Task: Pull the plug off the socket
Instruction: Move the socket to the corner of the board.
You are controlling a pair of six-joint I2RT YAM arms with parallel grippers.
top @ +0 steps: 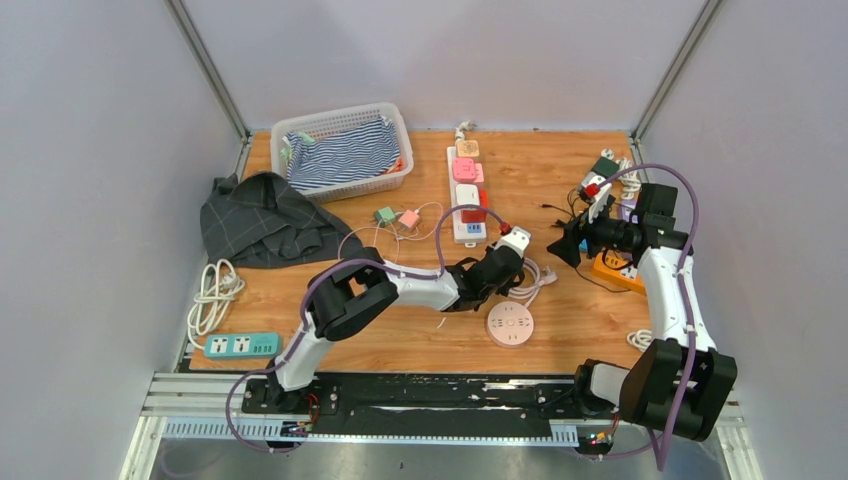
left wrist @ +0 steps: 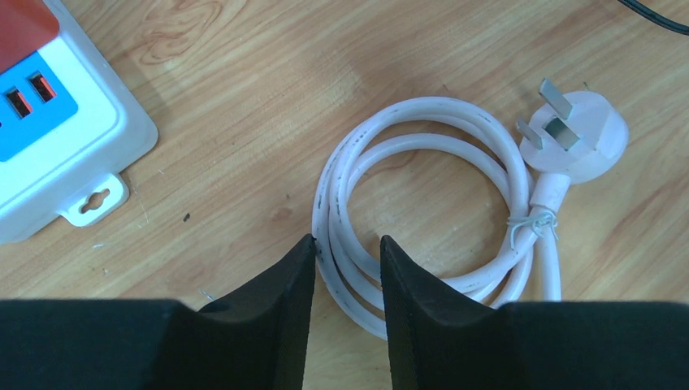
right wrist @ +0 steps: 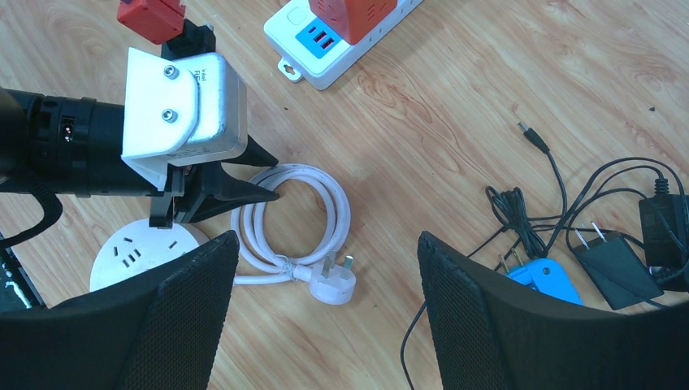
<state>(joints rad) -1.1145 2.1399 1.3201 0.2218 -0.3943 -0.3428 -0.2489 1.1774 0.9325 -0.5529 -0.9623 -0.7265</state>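
A white plug (left wrist: pixel 573 134) lies loose on the wood with its prongs up, at the end of a coiled white cable (left wrist: pixel 422 114). In the right wrist view the plug (right wrist: pixel 333 284) sits apart from the round white socket (right wrist: pixel 134 252). My left gripper (left wrist: pixel 347 240) is low over the coil, its jaws narrowed with the cable's strands between them and wood still showing in the gap. My right gripper (right wrist: pixel 327 236) hangs wide open above the plug, holding nothing. In the top view the left gripper (top: pixel 515 265) is mid-table and the right gripper (top: pixel 560 248) is just to its right.
A long white power strip (top: pixel 467 195) carrying pink and red adapters lies behind the coil. Black chargers and cables (right wrist: pixel 617 260) and a blue adapter (right wrist: pixel 544 276) clutter the right. A basket (top: pixel 345 150), dark cloth (top: pixel 265 220) and teal strip (top: pixel 240 345) are on the left.
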